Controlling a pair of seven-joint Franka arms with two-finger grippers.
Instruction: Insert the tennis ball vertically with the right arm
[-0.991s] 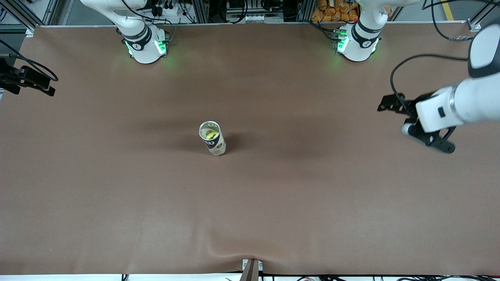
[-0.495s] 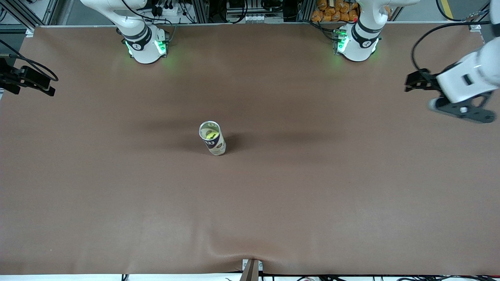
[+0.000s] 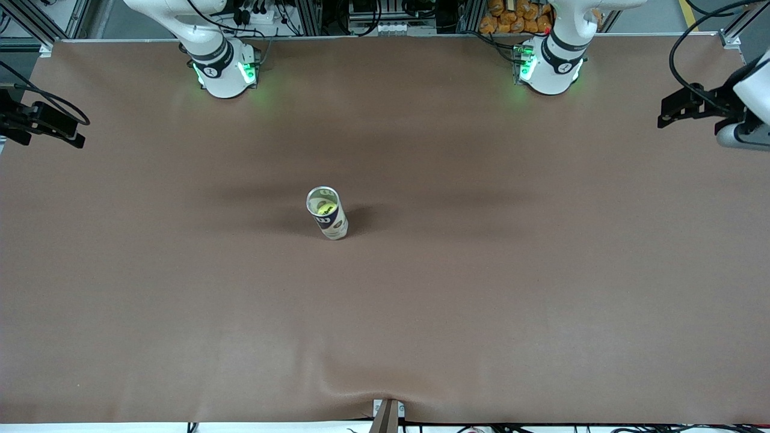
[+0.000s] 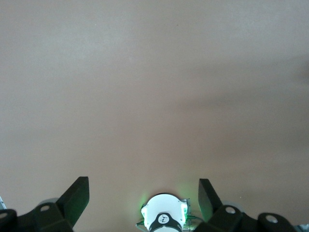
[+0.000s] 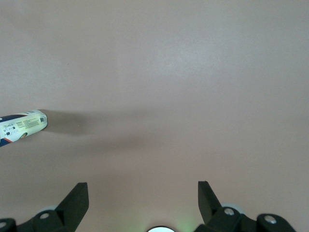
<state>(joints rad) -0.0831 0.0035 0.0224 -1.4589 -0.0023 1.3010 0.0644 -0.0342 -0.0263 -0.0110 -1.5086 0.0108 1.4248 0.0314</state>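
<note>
A tennis ball can (image 3: 331, 224) stands upright in the middle of the brown table, its top open. A yellow tennis ball (image 3: 325, 208) sits inside it. My right gripper (image 5: 143, 189) is open and empty, high over the right arm's end of the table; only its black camera mount (image 3: 42, 123) shows in the front view. The can (image 5: 22, 126) lies at the edge of the right wrist view, well apart from the fingers. My left gripper (image 4: 143, 186) is open and empty, high over the left arm's end of the table (image 3: 743, 123).
The brown mat (image 3: 481, 288) covers the whole table. The right arm's base (image 3: 224, 71) and the left arm's base (image 3: 550, 67) stand along the edge farthest from the front camera. The left base also shows in the left wrist view (image 4: 164, 218).
My left gripper has moved away from the front camera and out toward the left arm's end of the table, now partly out of view. The can and the right arm have not moved.
</note>
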